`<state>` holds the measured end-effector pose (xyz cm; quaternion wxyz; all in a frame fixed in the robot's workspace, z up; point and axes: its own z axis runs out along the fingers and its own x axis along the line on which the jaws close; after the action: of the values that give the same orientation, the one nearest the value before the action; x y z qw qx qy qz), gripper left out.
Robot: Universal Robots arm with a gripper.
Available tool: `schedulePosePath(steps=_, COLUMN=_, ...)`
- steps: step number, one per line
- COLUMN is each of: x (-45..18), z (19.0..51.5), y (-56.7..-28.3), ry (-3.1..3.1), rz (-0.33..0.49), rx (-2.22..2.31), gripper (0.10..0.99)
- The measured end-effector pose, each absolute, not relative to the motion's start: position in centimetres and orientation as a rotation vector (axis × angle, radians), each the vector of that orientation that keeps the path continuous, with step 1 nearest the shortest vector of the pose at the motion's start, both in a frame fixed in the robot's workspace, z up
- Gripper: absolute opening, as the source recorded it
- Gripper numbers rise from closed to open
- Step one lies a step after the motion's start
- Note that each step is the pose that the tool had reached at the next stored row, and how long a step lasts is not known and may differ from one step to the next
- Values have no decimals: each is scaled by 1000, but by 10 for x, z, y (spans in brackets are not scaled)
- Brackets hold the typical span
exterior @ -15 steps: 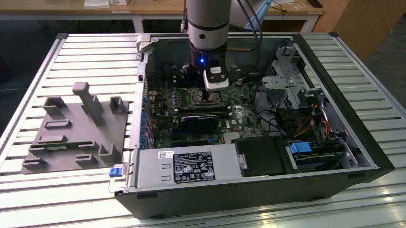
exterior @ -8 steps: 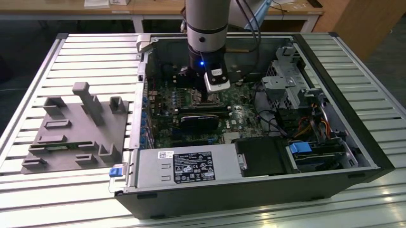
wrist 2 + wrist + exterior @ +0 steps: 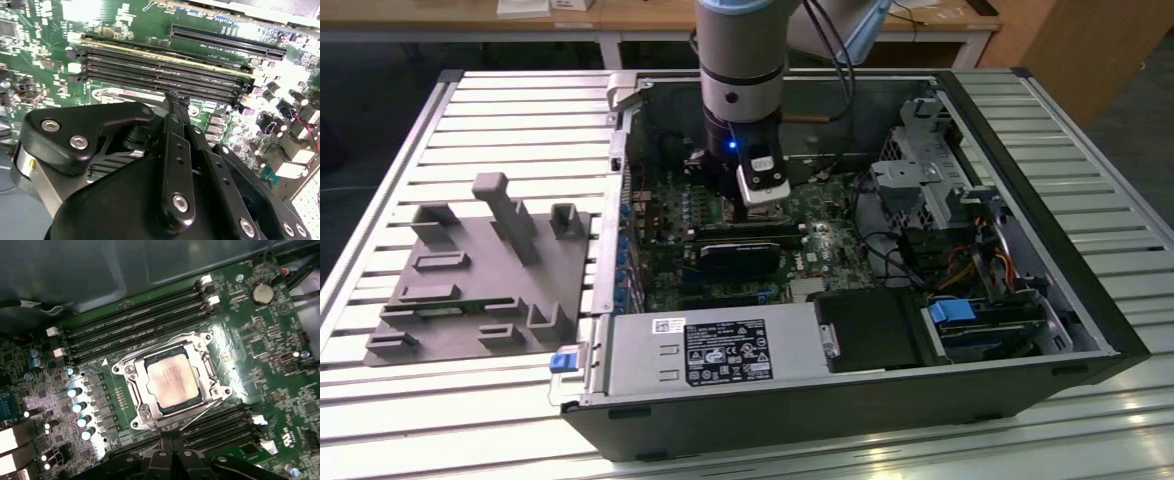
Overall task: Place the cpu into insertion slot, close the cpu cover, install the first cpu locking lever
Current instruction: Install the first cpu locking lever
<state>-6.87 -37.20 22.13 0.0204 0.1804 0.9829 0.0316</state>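
The cpu (image 3: 172,383) lay flat in the socket on the motherboard (image 3: 280,360), metal top facing up, between two banks of memory slots (image 3: 135,325). In the first wrist view its square outline sat rotated against the picture edges, its sides running parallel to the long slots. The cpu cover (image 3: 131,372) was folded down around it, the silvery frame bordering all four sides of the chip and the chip showing through the square window. A thin wire lever (image 3: 200,416) slanted away from the cover's near right corner towards the gripper's fingertips; whether it was latched could not be made out.

The gripper (image 3: 172,446) hung just above the board at the socket's edge, its black fingertips (image 3: 165,442) drawn together with nothing between them. In the second wrist view the fingers (image 3: 172,107) met at a narrow tip in front of the memory slots (image 3: 160,70), and the gripper body hid the socket.

In the exterior view the arm (image 3: 740,70) reached straight down into the open computer case (image 3: 854,420), the gripper (image 3: 761,205) over the middle of the board; the socket was too small to distinguish there. A grey fixture tray (image 3: 474,275) lay on the slatted table (image 3: 400,420) at the exterior view's left of the case
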Motion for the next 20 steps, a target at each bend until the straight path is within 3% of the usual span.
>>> schedulePosePath(steps=20, x=-76, z=208, y=-402, ry=3059, rz=324, rx=564, gripper=102)
